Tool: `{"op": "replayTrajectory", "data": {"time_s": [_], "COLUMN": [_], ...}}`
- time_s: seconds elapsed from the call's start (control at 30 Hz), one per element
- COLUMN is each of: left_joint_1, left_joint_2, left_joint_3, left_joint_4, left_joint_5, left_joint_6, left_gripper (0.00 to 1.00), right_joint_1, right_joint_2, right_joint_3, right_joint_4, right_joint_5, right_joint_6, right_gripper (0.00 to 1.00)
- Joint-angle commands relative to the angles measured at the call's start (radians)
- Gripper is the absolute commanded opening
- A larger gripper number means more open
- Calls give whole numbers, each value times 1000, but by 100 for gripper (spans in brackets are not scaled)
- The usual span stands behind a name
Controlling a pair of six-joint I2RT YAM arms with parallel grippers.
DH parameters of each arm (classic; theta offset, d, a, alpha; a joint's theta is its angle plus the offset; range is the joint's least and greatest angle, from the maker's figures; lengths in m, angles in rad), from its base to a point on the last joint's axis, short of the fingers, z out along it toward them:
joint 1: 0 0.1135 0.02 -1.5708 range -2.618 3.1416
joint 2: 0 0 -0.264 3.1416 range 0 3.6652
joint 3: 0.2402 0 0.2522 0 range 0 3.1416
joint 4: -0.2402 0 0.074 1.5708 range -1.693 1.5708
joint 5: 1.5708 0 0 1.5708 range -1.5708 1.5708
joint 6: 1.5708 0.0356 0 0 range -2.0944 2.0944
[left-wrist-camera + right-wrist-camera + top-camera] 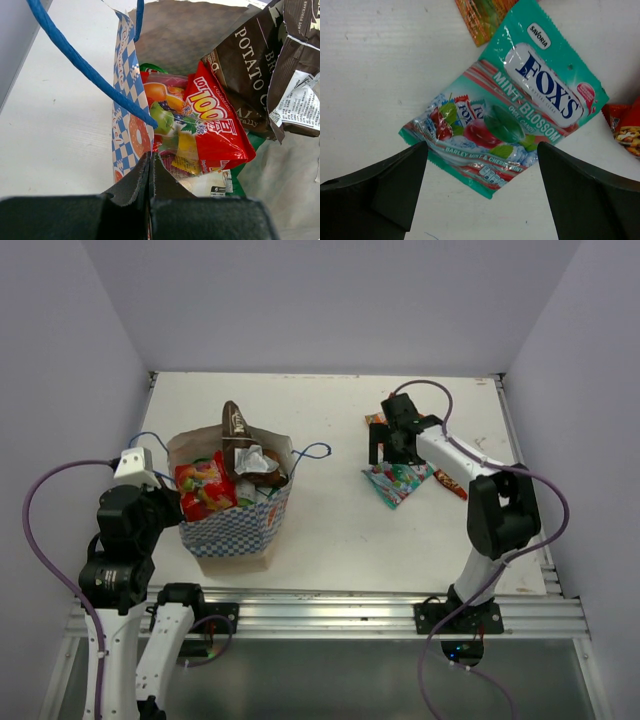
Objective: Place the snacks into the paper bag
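The paper bag (235, 530) stands upright at the left of the table, and several snacks stick out of its top. Among them are a red fruit-candy pack (215, 125) and a brown potato chip bag (250, 75). My left gripper (150, 156) is shut on the bag's checked left wall (125, 100), just below its rim. A teal mint candy packet (515, 110) lies flat on the table. My right gripper (482, 150) hovers over the packet's near corner, open, with nothing between its fingers. In the top view this gripper (385, 452) is right of centre.
An orange packet (482, 15) lies just beyond the teal one, and a red-orange packet (625, 127) lies to its right. The bag's blue cord handles (312, 452) hang out on both sides. Walls close in the table, and a metal rail (330, 605) runs along the near edge.
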Motion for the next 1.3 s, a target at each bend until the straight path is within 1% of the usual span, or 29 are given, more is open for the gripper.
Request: {"op": "replayTrajectory", "data": {"time_s": [0.0,0.13,0.23,0.33,0.37,0.4,0.43,0.47,0.5,0.53,0.6,0.67,0.7,0.77,0.8,0.83,0.9,0.93,1.0,1.03,1.1,1.13,1.23,1.27], "left_joint_1": [-8,-8,-8,-8,-8,-8,-8,-8,-8,-8,-8,-8,-8,-8,-8,-8,-8,-8,-8,-8,-8,-8,-8,-8], "left_joint_2": [14,17,20,21,23,23,23,23,24,26,30,33,33,32,33,33,33,35,33,35,37,34,32,33], "left_joint_3": [22,24,27,28,30,30,28,27,25,22,19,17,16,13,10,8,4,2,-2,-4,-4,-4,-1,-1], "left_joint_4": [56,59,58,59,59,61,62,64,67,68,73,81,81,84,85,87,91,94,98,99,101,99,98,96], "left_joint_5": [17,11,2,-1,-1,-3,-4,-4,-3,0,6,11,11,14,16,17,22,25,28,31,32,36,32,32], "left_joint_6": [15,15,20,21,22,22,22,22,22,20,18,17,17,17,15,12,6,3,-1,-2,-5,-5,-6,-8], "left_gripper": [0,0,0,0,0,0,0,0,0,0,0,0,0,0,0,0,0,0,0,0,0,0,0,0], "right_joint_1": [-19,-42,-51,-54,-56,-56,-56,-54,-56,-56,-56,-51,-45,-10,6,45,97,154,208,264,321,375,464,484], "right_joint_2": [13,117,179,201,205,207,207,205,202,196,165,127,71,1,-58,-77,-102,-106,-86,-51,-10,15,102,115], "right_joint_3": [41,35,24,-10,-21,-28,-37,-41,-41,-42,-38,5,24,112,154,250,365,489,614,736,850,942,1027,1022], "right_joint_4": [136,150,141,145,148,150,148,148,142,138,127,104,83,60,43,30,-3,-13,-42,-54,-92,-103,-123,-117], "right_joint_5": [-12,-34,-41,-38,-35,-35,-37,-46,-47,-47,-61,-72,-84,-96,-107,-127,-141,-164,-202,-231,-262,-277,-356,-394], "right_joint_6": [-9,-12,-11,-6,-3,-5,-5,-11,-12,-11,-17,-26,-26,-42,-45,-46,-52,-54,-52,-43,-39,-32,10,20], "right_gripper": [95,94,91,89,86,68,59,43,7,0,0,0,0,0,0,0,0,0,0,0,0,0,0,0]}}
